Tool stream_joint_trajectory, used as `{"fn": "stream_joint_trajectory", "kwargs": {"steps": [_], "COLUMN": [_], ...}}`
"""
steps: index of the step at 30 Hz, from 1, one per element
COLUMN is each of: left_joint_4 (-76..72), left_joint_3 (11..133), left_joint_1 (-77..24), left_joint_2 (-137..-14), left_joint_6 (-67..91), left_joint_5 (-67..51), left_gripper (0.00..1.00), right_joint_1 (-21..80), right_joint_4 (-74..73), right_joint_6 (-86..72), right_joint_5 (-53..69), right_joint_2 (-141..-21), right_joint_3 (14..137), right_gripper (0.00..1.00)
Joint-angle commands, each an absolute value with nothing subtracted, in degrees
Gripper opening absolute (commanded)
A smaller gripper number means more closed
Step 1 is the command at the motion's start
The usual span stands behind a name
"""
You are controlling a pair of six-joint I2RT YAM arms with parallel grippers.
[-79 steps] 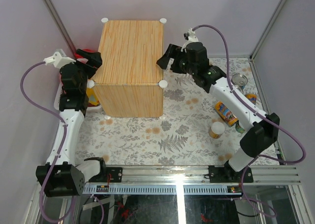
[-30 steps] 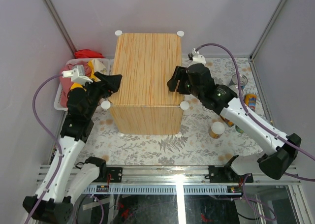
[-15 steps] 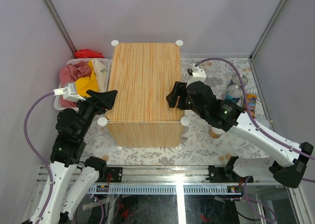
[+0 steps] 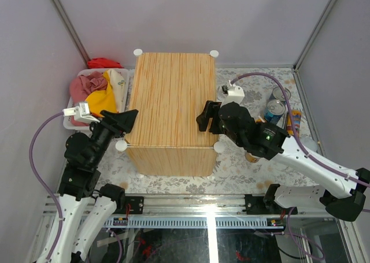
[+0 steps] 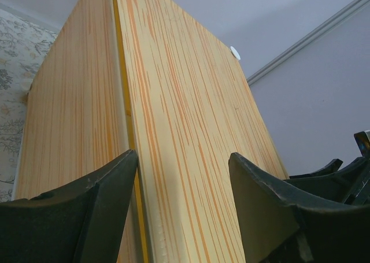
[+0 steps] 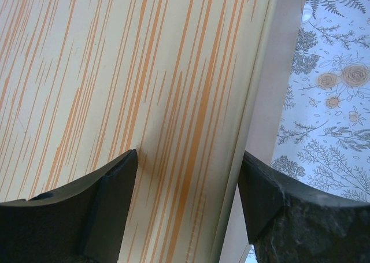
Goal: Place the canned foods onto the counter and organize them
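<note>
Both arms reach inward, the left end effector point(image 4: 128, 119) and right end effector point(image 4: 203, 115) gripping with fingers spread.

The counter point(image 4: 171, 101), a tall light wood-grain box with round white knobs at its corners, stands upright on the floral mat. Two silver-topped, blue-labelled cans point(image 4: 276, 108) stand upright to its right, well apart from it.

Two white arms with chunky black joints, a purple cable looping off each, a small white box near each wrist.
</note>
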State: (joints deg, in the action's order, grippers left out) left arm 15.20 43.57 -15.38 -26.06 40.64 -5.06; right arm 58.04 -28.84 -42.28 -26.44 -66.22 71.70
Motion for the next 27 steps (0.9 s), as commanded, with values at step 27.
{"fn": "stream_joint_trajectory", "kwargs": {"steps": [27], "left_joint_4": [19.64], "left_joint_3": [39.59], "left_joint_1": [-20.34], "left_joint_2": [-32.02], "left_joint_6": [45.47], "left_joint_5": [-17.42], "left_gripper": [0.63], "right_joint_1": [50.87], "right_joint_4": [-41.49], "right_joint_6": [-33.09], "right_joint_5": [-35.08], "right_joint_2": [-70.45], "right_joint_3": [92.74], "right_gripper": [0.89]}}
